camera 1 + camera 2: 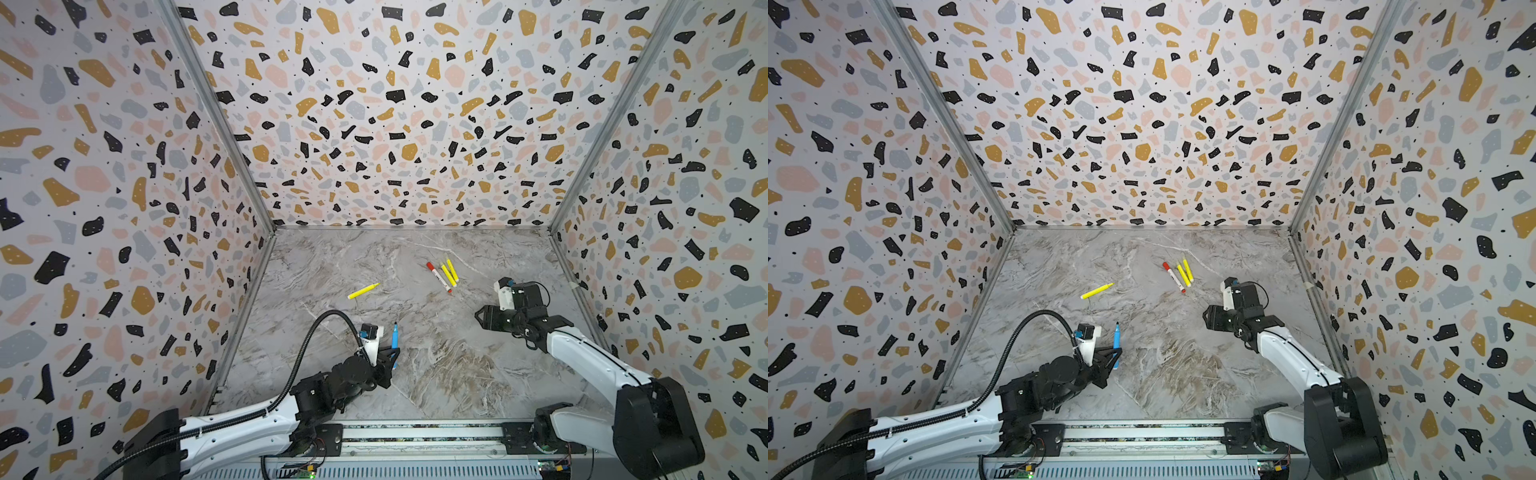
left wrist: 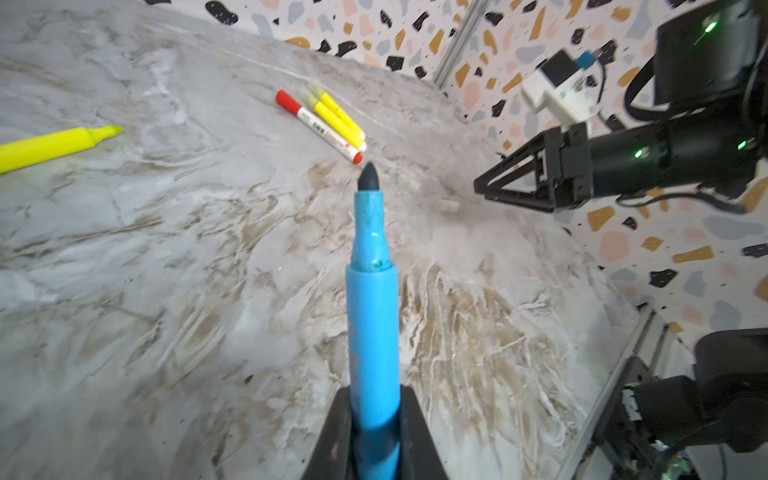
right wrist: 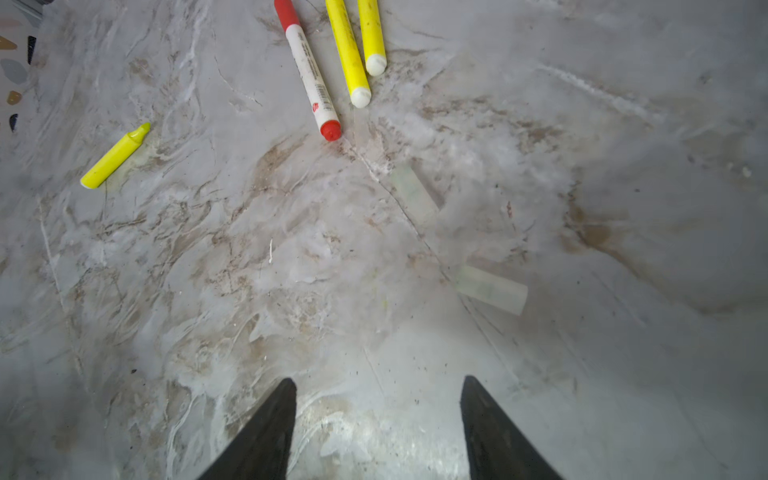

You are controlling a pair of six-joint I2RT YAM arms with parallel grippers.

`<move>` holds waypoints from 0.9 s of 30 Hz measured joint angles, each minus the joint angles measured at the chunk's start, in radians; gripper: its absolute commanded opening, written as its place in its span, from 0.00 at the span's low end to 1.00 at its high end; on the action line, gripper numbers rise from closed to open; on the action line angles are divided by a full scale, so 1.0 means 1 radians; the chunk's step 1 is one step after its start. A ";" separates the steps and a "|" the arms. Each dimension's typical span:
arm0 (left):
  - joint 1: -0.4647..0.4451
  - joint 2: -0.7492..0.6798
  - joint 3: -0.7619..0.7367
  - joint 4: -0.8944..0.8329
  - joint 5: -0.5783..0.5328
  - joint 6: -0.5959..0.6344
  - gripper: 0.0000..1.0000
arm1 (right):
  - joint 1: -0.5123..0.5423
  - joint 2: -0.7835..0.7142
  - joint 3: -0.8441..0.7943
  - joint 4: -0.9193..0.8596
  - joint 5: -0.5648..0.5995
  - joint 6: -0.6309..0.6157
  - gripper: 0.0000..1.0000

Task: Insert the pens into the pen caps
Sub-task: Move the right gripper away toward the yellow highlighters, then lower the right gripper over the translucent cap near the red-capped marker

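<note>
Left end effector (image 1: 392, 355) is clamped tight on the blue pen (image 1: 395, 336), holding it by the lower barrel over the near left part of the counter (image 1: 332, 257), with the dark tip sticking out past the fingers and pointing toward the far edge. The left wrist view shows it clearly: the blue barrel is pinched between the two black fingers and lifted clear of the marble. Over on the right, the right end effector (image 3: 379, 380) hangs above the counter well in from the right edge. Its jaws are spread with nothing between them, just bare marble showing in the gap. Out ahead of those fingers lies a clear cap (image 3: 490, 289), a stubby pale tube on its side, and a second clear cap (image 3: 412, 192) sits a little further on, faint against the stone. Beyond the caps, toward the far edge and right of the middle, there's a little cluster. The white pen with red ends (image 1: 438, 277) lies flat, with two yellow pens (image 1: 448, 275) just beside it on its right-edge side, all three roughly parallel. Well apart from that group, a lone yellow pen (image 1: 363, 291) lies left of the counter's middle, its tip angled toward the far right corner. The white pen wears a red cap (image 3: 286, 12) on its far end.
</note>
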State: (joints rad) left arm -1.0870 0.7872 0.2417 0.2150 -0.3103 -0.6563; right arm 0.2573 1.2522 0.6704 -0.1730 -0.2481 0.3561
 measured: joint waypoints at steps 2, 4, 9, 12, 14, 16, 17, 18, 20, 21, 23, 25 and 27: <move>0.010 0.023 0.000 -0.026 -0.008 -0.017 0.03 | 0.000 0.059 0.057 0.002 0.009 -0.027 0.63; 0.031 0.036 0.000 -0.045 -0.009 -0.036 0.03 | -0.004 0.134 0.126 -0.001 0.022 -0.063 0.60; 0.074 0.034 0.000 -0.064 -0.003 -0.069 0.03 | -0.016 0.325 0.269 -0.012 0.036 -0.120 0.57; 0.076 0.015 -0.005 -0.072 0.008 -0.080 0.03 | -0.018 0.394 0.301 -0.028 0.045 -0.138 0.57; 0.076 0.002 -0.008 -0.082 0.014 -0.086 0.03 | -0.018 0.433 0.325 -0.043 0.052 -0.147 0.56; 0.076 -0.008 -0.013 -0.085 0.015 -0.090 0.03 | -0.018 0.467 0.348 -0.050 0.053 -0.156 0.56; 0.076 -0.012 -0.016 -0.086 0.016 -0.092 0.03 | -0.018 0.482 0.357 -0.049 0.053 -0.158 0.56; 0.076 -0.015 -0.017 -0.087 0.017 -0.093 0.04 | -0.018 0.494 0.364 -0.050 0.052 -0.161 0.56; 0.076 -0.017 -0.020 -0.087 0.018 -0.094 0.04 | -0.015 0.509 0.369 -0.050 0.051 -0.164 0.55; 0.076 -0.017 -0.021 -0.087 0.019 -0.095 0.04 | -0.012 0.516 0.370 -0.051 0.052 -0.168 0.55; 0.076 -0.016 -0.021 -0.087 0.021 -0.096 0.04 | -0.005 0.532 0.380 -0.055 0.054 -0.174 0.54; 0.076 -0.016 -0.021 -0.087 0.021 -0.096 0.04 | 0.005 0.556 0.401 -0.062 0.056 -0.179 0.52; 0.076 -0.013 -0.021 -0.087 0.021 -0.096 0.04 | 0.019 0.578 0.419 -0.063 0.059 -0.184 0.52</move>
State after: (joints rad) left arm -1.0107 0.7738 0.2211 0.1276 -0.2890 -0.7521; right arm 0.2760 1.8297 1.0893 -0.2356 -0.1894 0.1722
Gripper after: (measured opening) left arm 0.138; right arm 0.523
